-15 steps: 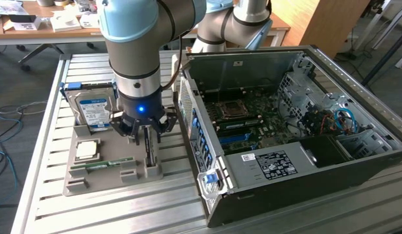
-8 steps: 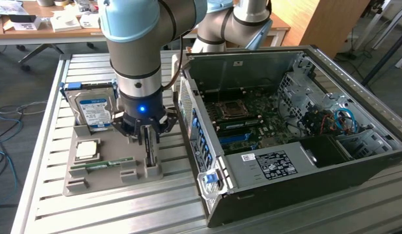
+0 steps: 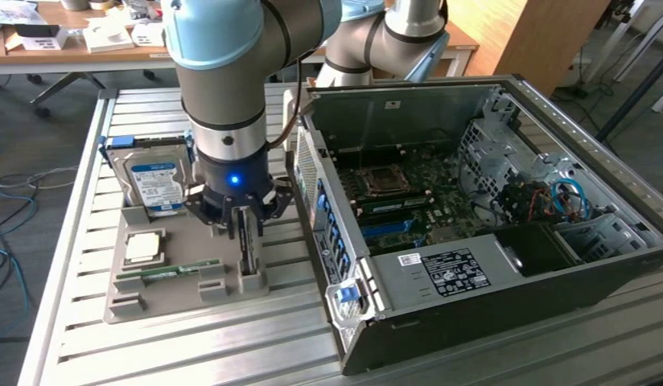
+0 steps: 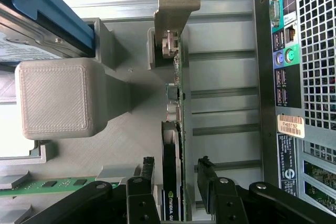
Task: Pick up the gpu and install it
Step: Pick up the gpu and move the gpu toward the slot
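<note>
Low in the exterior view, left of centre, the thin dark gpu card (image 3: 247, 259) stands edge-on in the grey plastic holder tray (image 3: 160, 305), straddled by the black gripper (image 3: 242, 233), whose fingers (image 4: 148, 169) stand apart, unclamped.

The arm (image 3: 229, 96) reaches straight down, end effector (image 4: 176, 163) jaws apart.

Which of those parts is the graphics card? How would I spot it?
Start at the open computer case; a grey tray lies on the exterior view's left of it. At the tray's edge nearest the case, under the gripper, the gpu stands on edge: a thin dark card, unlike the silver hard drive or the flat-lying green memory stick.
</note>
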